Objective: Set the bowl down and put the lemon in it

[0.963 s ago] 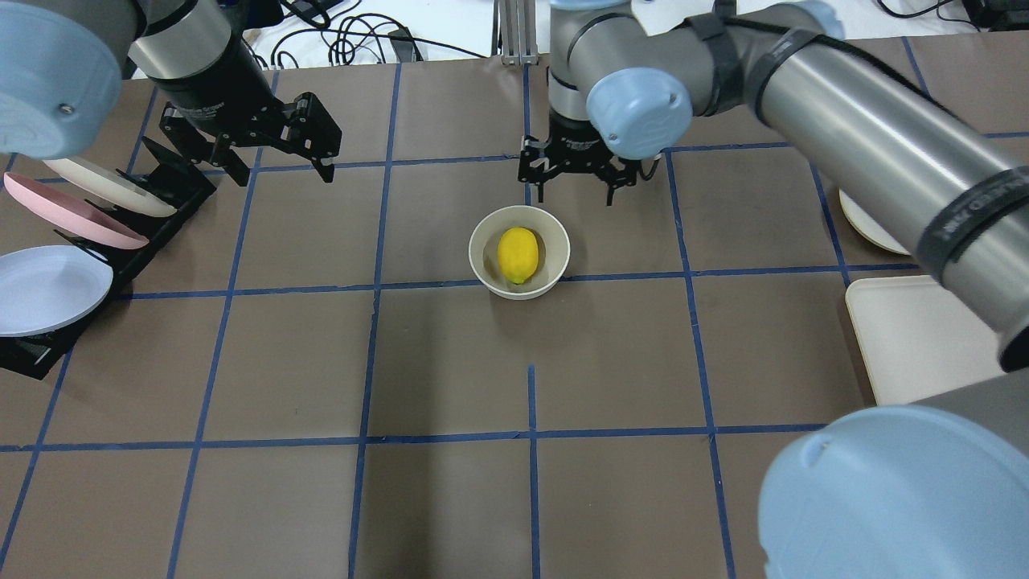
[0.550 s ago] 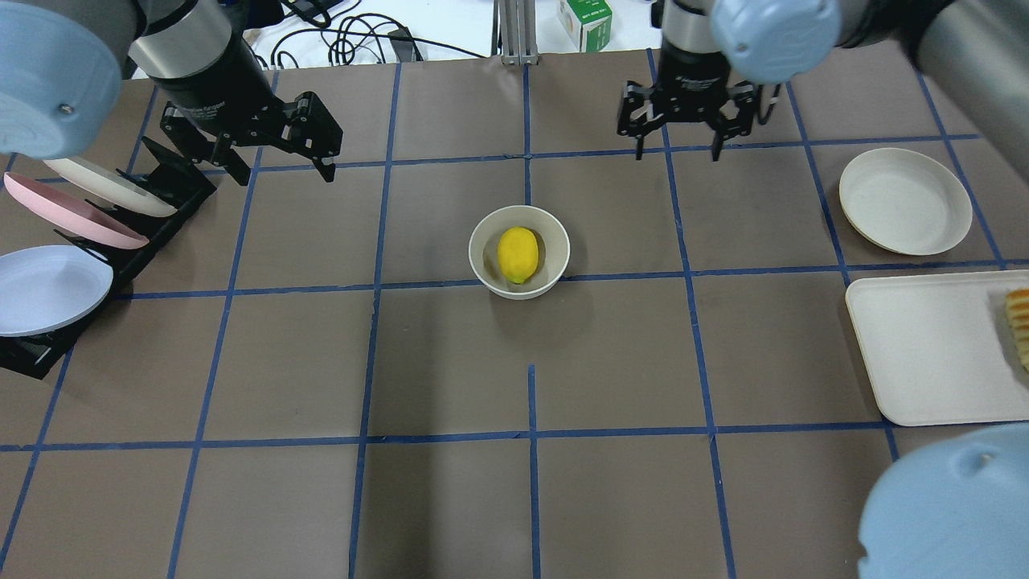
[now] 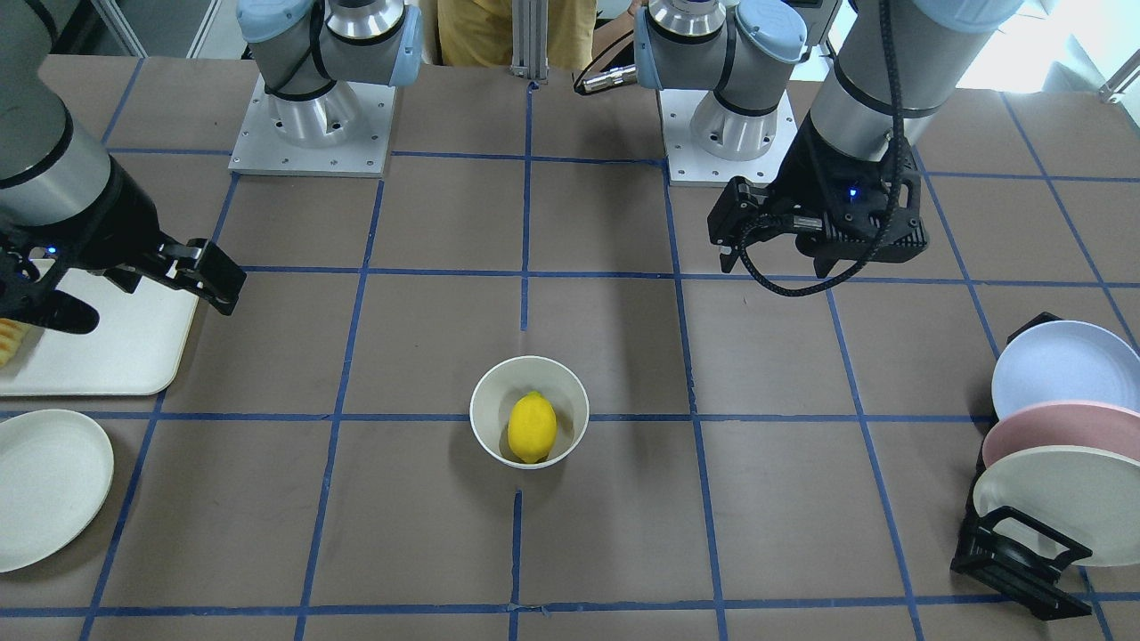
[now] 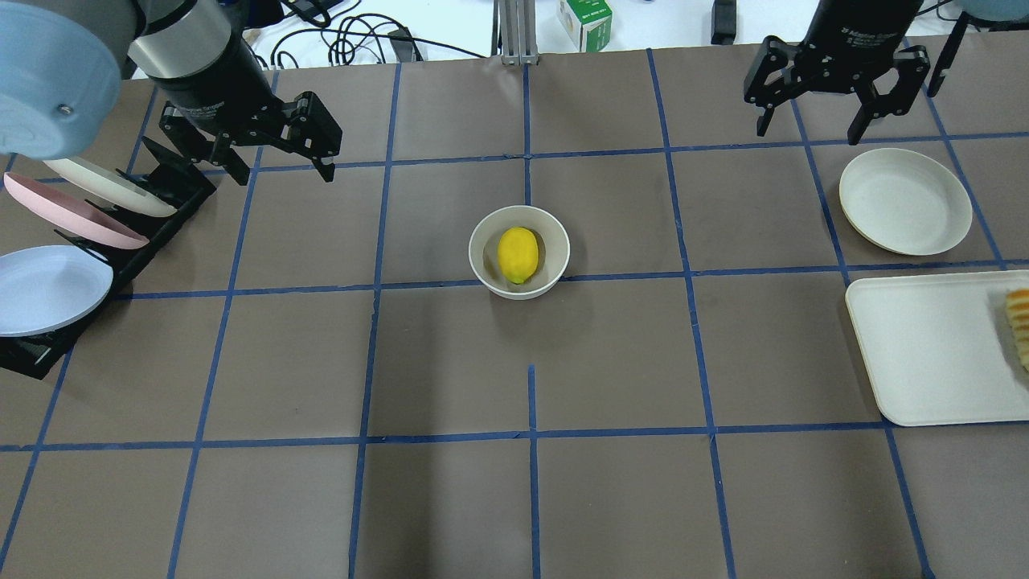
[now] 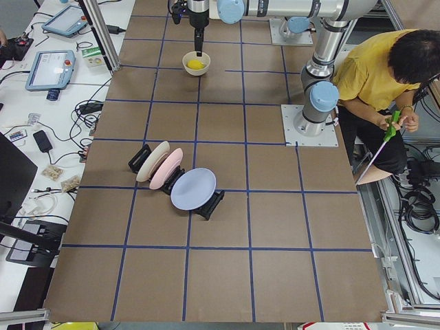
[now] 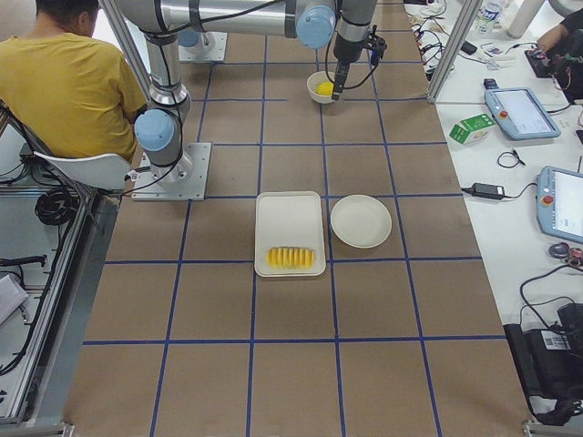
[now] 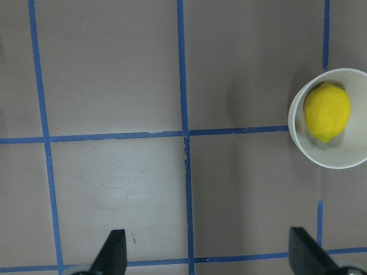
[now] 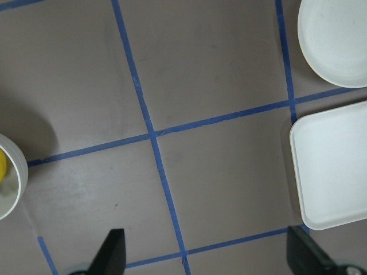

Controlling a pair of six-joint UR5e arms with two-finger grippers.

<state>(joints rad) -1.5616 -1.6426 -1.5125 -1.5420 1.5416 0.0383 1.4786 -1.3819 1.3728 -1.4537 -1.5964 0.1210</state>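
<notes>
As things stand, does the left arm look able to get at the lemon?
Probably yes: the lemon lies uncovered in the bowl; nothing stands between it and the open left gripper.

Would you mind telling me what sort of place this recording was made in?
Probably a robotics lab: a table taped into a blue grid, teach pendants on the side bench, and a seated operator beside the robot's base.

Arms: silver-grey cylindrical links, pale-blue joint caps, and square screwed metal base plates at frame top. Black wrist housings carry white lettering. A braided black cable loops at right of frame. Left pincer and right pincer: black.
</notes>
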